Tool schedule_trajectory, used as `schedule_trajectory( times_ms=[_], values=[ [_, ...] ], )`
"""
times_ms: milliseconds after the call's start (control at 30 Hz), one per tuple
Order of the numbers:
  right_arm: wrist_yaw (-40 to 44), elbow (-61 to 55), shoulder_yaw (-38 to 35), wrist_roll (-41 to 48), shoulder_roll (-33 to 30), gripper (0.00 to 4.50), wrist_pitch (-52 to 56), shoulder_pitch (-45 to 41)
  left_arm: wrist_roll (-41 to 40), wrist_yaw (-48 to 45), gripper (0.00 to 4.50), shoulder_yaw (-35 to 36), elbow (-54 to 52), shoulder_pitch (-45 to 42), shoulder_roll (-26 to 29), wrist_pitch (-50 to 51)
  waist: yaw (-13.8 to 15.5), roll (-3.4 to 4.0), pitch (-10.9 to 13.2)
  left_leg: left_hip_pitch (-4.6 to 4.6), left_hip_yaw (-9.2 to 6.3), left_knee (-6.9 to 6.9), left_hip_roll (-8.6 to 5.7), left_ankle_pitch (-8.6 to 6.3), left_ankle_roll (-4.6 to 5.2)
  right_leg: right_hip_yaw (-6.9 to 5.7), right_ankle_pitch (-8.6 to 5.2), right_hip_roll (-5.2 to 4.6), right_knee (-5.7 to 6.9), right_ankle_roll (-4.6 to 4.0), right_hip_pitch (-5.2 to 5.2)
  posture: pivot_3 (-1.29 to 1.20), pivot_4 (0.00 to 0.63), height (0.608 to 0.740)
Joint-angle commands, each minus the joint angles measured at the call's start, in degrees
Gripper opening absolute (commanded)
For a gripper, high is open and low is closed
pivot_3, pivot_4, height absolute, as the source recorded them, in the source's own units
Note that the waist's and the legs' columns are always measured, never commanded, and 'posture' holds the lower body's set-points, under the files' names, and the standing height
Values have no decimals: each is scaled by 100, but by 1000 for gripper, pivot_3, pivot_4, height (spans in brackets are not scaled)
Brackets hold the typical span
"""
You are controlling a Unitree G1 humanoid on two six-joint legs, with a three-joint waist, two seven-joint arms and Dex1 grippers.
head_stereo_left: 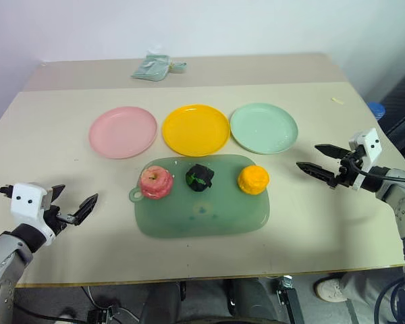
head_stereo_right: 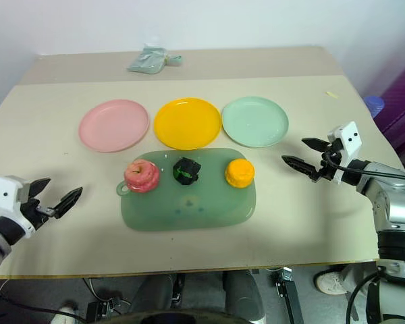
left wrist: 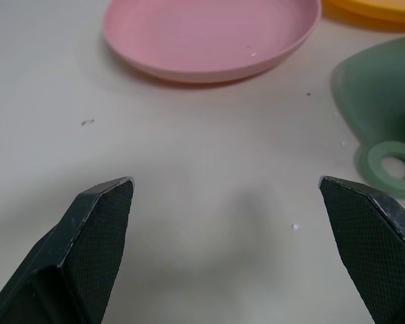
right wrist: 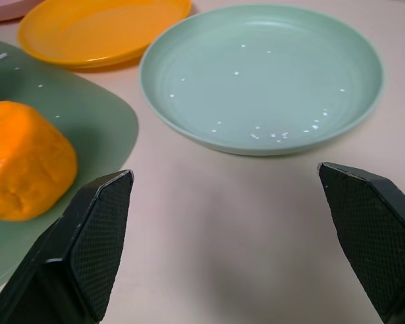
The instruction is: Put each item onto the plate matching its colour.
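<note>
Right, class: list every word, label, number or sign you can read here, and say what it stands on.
None can be read.
The crumpled pale green plastic packet at the table's far edge: any print is too small to read.
Plates, tray and toy foods: no lettering visible.

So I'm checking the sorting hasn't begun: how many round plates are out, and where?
3, in a row behind the tray, all bare: pink plate on the left, yellow plate in the middle, mint plate on the right. None looks hidden.
</note>
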Motion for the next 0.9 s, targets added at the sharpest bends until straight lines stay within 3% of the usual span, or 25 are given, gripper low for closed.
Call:
schedule_trajectory(
  times_ms=[33,400,733,900],
  values=[
    [26,-71,-18,-24,-45,4470,-45,-188,-46,73,4500,180,-236,-7,-15,-16,-5,0,0,0,1,0,-1,0,0,0,0,0,0,0,0,0,150,740],
    [-802,-61,-128,-307,334,4470,-368,-502,-507,307,4500,329,-226,-550,-145,137,-1,0,0,0,0,1,0,0,0,0,0,2,1,0,-1,0,150,740],
    [-703,-1763,-690,589,186,4470,569,460,-790,-6,4500,-361,446,-1978,106,471,14,0,0,-4,-4,4,-4,0,0,-2,1,2,2,1,0,0,150,740],
    [-473,-3038,-675,1346,85,4470,1286,965,-1352,-899,4500,-941,288,-2597,338,832,-19,-1,0,-3,-7,6,-1,0,0,-3,0,8,5,1,0,0,150,740]
  ],
)
